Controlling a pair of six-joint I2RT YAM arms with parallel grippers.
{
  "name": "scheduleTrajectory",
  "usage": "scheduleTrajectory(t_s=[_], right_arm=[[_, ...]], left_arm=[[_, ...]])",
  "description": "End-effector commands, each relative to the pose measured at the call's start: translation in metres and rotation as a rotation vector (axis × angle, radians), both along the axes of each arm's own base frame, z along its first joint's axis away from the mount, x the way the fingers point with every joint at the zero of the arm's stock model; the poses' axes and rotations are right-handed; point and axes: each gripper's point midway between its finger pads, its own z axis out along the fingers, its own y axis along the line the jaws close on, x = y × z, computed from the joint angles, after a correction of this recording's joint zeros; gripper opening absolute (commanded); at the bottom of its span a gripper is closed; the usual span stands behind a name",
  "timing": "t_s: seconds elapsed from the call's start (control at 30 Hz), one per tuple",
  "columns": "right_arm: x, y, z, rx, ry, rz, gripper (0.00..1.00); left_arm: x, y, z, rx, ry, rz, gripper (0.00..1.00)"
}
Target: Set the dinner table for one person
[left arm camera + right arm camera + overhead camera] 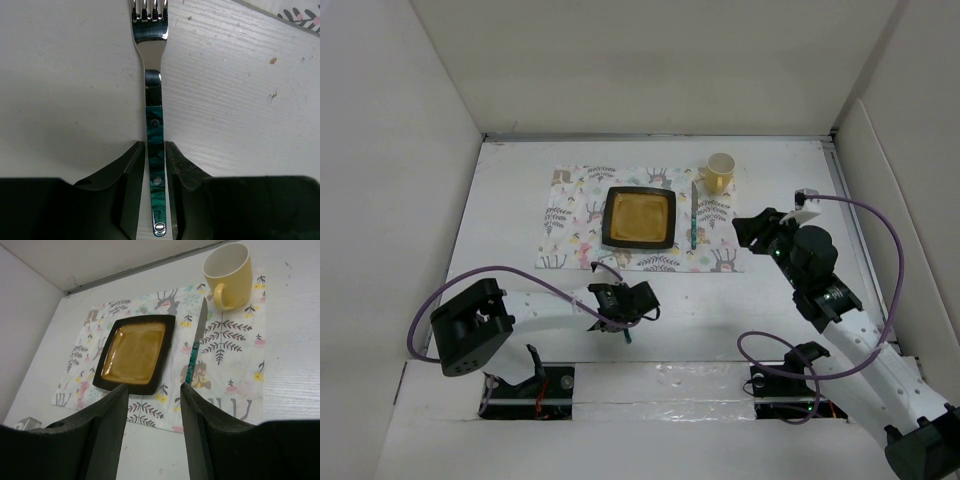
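On the white dinner table (500, 220), a fork (154, 100) with a green handle lies flat, just in front of the animal-print placemat (570, 225). My left gripper (155, 150) is low over the table, and its fingers are closing on the fork's handle from both sides. The tines point away from the gripper toward the placemat. On the placemat lie a dark square plate (640, 218) with a yellow centre, a green-handled knife (694, 215) to its right, and a yellow mug (719, 173). My right gripper (752, 228) hovers open and empty beside the placemat's right edge.
Pale upright panels (440, 90) border the table on the left, back and right. In the right wrist view the plate (134, 351), knife (196, 342) and mug (229, 272) lie beyond the open fingers (111, 415).
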Motion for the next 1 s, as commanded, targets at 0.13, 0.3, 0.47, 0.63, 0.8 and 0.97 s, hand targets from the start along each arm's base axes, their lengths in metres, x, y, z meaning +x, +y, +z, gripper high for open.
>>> scheduleTrajectory(t_s=[0.13,0.3,0.47,0.63,0.8,0.97], right_arm=[[0.001,-0.004,0.019,0.02,-0.058,-0.019,0.51],[0.002,-0.003,0.016,0.017,-0.049,-0.012,0.51],[0.002,-0.001,0.016,0.019,-0.052,-0.003,0.51],[0.001,0.003,0.017,0.022,-0.059,0.01,0.51],[0.003,0.004,0.014,0.017,-0.049,0.005,0.51],[0.001,0.006,0.014,0.016,-0.047,0.011,0.5]], left_arm=[[-0.011,0.033,-0.013,0.145,0.047,-0.006,0.12],[-0.006,0.026,0.022,0.081,-0.016,-0.007,0.0],[0.025,0.017,0.106,-0.022,-0.196,-0.029,0.0],[0.117,0.048,0.18,0.017,-0.359,-0.086,0.0],[0.19,0.063,0.214,0.066,-0.398,-0.228,0.0],[0.226,0.069,0.207,0.276,-0.26,-0.305,0.0]])
